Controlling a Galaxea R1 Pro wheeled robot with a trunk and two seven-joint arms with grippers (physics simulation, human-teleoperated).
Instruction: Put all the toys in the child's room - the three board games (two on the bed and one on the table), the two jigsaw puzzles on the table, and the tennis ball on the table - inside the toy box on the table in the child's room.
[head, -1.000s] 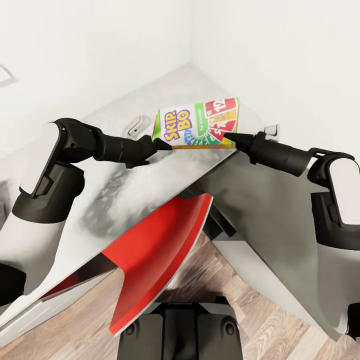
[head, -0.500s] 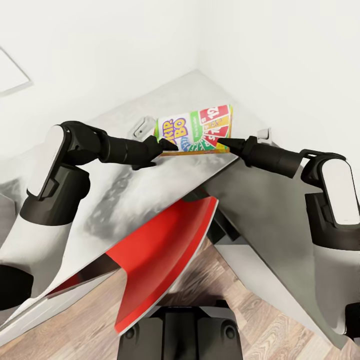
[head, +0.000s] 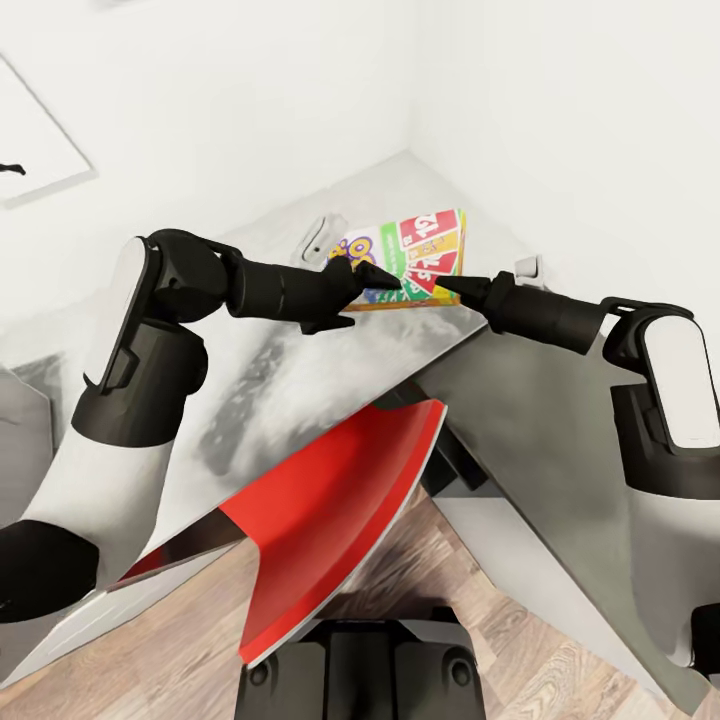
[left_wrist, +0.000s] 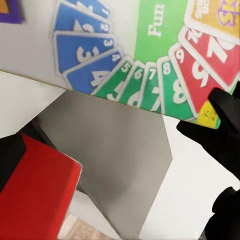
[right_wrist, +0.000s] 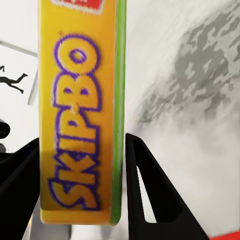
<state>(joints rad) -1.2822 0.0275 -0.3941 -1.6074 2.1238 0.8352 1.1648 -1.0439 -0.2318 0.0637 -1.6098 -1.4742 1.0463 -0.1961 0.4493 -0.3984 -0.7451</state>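
Head view: Skip-Bo game box (head: 415, 255) held up above the far corner of the table (head: 300, 370), around 12 o'clock from the robot's base, tilted with its printed face toward the camera. Right gripper (head: 447, 284) clamped on the box's lower right edge, black fingers coming in from 3 o'clock. Left gripper (head: 385, 279) reaching in from 9 o'clock, tip overlapping the box's left half and hiding part of the lettering; cannot tell whether its fingers are open or closed. Red chair (head: 340, 510) tucked against the table edge at 6 o'clock, wood plank floor (head: 480, 590) beneath. Small white fitting (head: 320, 236) lying on the tabletop just past the left gripper, at 11 o'clock from the box. Corner of a framed picture (head: 35, 140) on the white wall at 10 o'clock.

Right wrist view: yellow edge of the game box (right_wrist: 80, 115) with purple "SKIP-BO" lettering pinched between two black fingers (right_wrist: 150, 195).

Left wrist view: card fan on the box face (left_wrist: 140, 50) close up, right gripper's black fingertip (left_wrist: 225, 107) at its corner.
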